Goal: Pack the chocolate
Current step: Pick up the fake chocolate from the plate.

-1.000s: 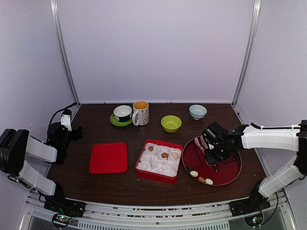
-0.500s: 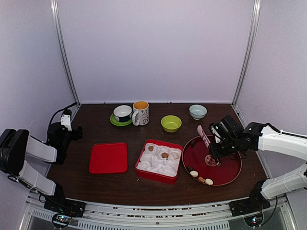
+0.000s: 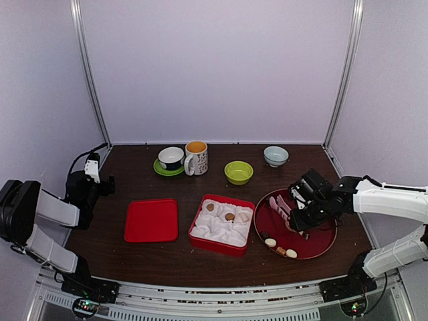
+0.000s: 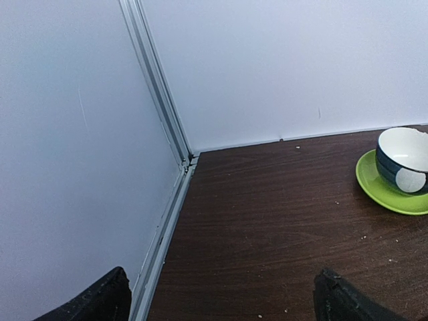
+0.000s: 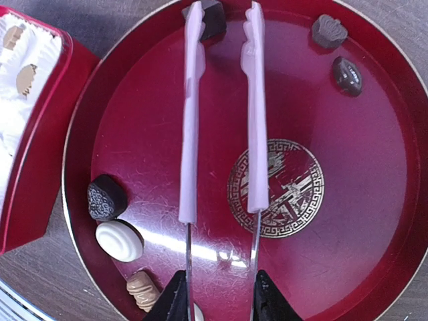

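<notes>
Small chocolates [image 5: 107,197], dark, cream-white and tan, lie around the rim of the round red tray [image 5: 374,200], whose middle is bare. Three more sit in white paper cups in the red box [image 3: 217,245]. The right claw [image 5: 221,297] is clamped on pink tongs [image 5: 189,120], their arms apart. The left claw [image 4: 221,307] gapes wide near the desk's [image 4: 267,221] left wall. A red lid [image 3: 151,220] lies beside the box.

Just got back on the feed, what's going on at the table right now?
The right gripper holds the pink-handled tongs over the round red tray. The tongs' arms are spread and their tips are by a dark square chocolate at the rim; nothing looks pinched. Several chocolates lie on the tray, and a few more sit in the paper cups of the red box beside it. The left gripper hangs open at the far left, holding nothing.
</notes>
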`<state>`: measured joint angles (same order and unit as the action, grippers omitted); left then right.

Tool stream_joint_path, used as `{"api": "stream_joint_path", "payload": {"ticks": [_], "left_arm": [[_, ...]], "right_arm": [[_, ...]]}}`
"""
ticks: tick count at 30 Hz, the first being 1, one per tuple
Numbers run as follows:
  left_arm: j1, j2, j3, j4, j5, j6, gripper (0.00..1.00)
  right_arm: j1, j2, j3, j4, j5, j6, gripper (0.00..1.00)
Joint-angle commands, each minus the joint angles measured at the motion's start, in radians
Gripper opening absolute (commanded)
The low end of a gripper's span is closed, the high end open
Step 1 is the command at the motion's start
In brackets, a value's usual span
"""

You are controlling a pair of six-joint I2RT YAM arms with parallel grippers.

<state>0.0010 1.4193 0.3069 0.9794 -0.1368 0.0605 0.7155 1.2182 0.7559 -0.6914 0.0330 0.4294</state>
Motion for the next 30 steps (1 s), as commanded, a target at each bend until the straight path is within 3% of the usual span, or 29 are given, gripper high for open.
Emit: {"api": "stream_joint_path", "payload": {"ticks": [1, 30], "left_arm": [[0.010, 0.006, 0.011, 0.057, 0.008, -0.004, 0.98], [0.010, 0.005, 0.011, 0.057, 0.008, -0.004, 0.98]], "right_arm": [[-0.001, 0.024, -0.015, 0.033, -0.030, 0.003, 0.32], [0.006, 0.147, 0.057, 0.054, -0.021, -0.091, 0.36]]}}
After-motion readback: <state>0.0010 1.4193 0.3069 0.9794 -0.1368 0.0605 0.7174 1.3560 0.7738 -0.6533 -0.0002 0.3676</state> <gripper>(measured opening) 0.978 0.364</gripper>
